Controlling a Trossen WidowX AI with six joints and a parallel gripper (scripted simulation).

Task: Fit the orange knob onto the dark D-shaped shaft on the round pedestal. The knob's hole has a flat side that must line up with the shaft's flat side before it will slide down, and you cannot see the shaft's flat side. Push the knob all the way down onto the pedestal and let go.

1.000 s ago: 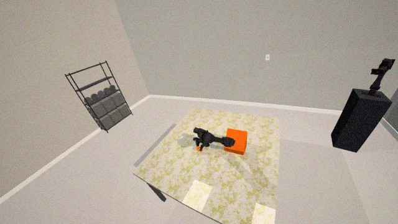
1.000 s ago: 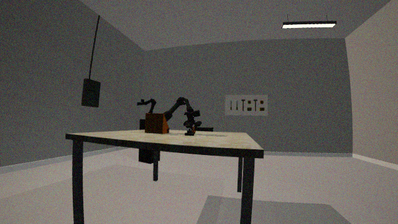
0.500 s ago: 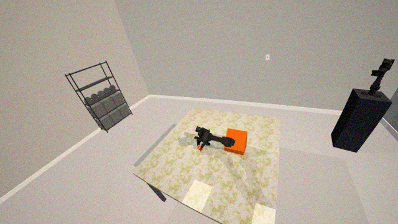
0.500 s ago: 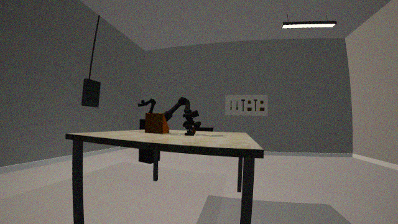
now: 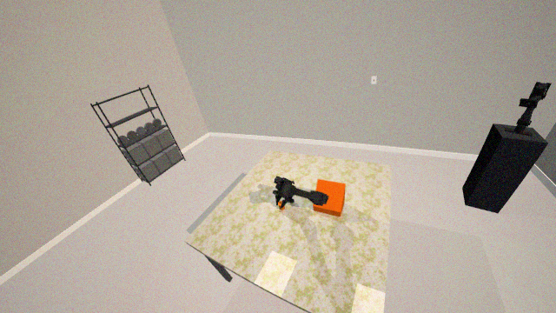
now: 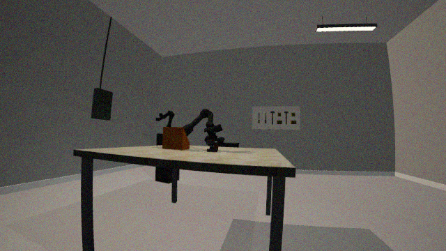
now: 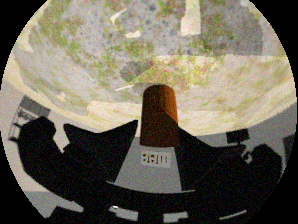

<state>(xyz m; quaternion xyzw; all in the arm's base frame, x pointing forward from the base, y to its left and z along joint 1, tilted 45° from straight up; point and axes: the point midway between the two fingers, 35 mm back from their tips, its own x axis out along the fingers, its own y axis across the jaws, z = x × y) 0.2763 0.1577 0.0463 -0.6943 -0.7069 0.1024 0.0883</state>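
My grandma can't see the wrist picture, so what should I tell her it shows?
An orange knob stands between the two black fingers of the gripper, with a blotchy green-and-cream tabletop beyond.
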